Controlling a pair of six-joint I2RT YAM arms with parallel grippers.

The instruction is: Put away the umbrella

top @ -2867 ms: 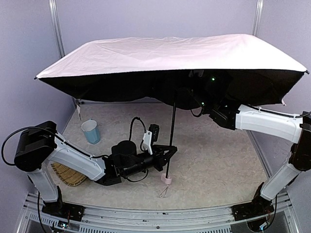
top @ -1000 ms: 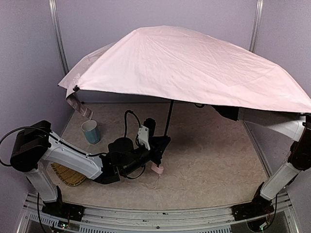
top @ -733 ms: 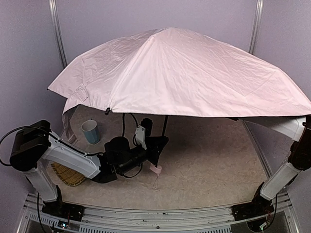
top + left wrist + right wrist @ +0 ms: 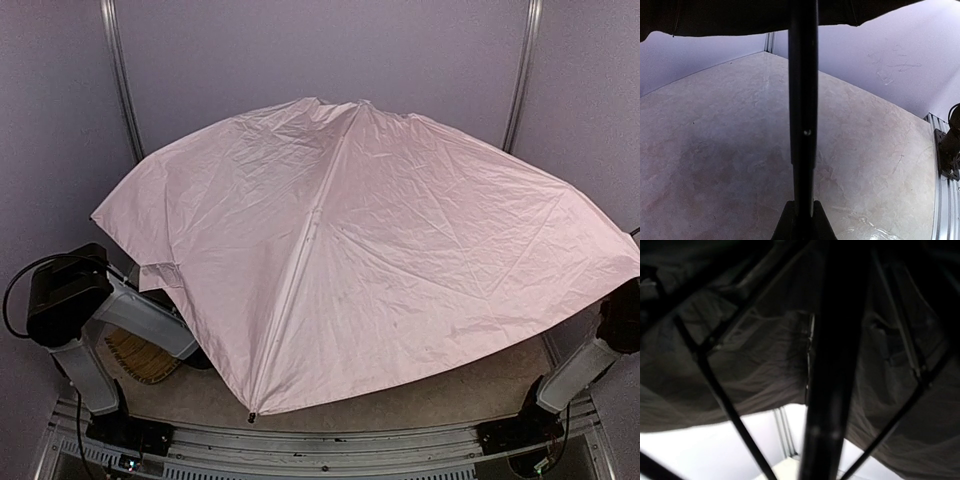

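**Open pink umbrella being held low over the table**

At the table's (image 4: 480, 395) near left corner, the left arm (image 4: 75, 300) is being seen reaching in beneath the umbrella (image 4: 380, 250). A woven mat (image 4: 140, 357) on the table beside the arm is being partly hidden by that arm. In the left wrist view, the left gripper (image 4: 802, 220) is being kept pressed together on the thin black shaft (image 4: 802, 100), which is being shown running up from between its fingers to the dark cloth above the table's marbled top.

Over the middle of the table, the umbrella is being held fully open. Its canopy (image 4: 450, 230) is being tipped toward the table's near edge, so that most of the surface is being covered.

In the right wrist view, only the black underside, the ribs (image 4: 715, 385) and the shaft are being seen, in deep shadow. Whether the right gripper's fingers are apart or together cannot be told. At the table's near right corner, the right arm (image 4: 590, 365) is being covered above its lower link.
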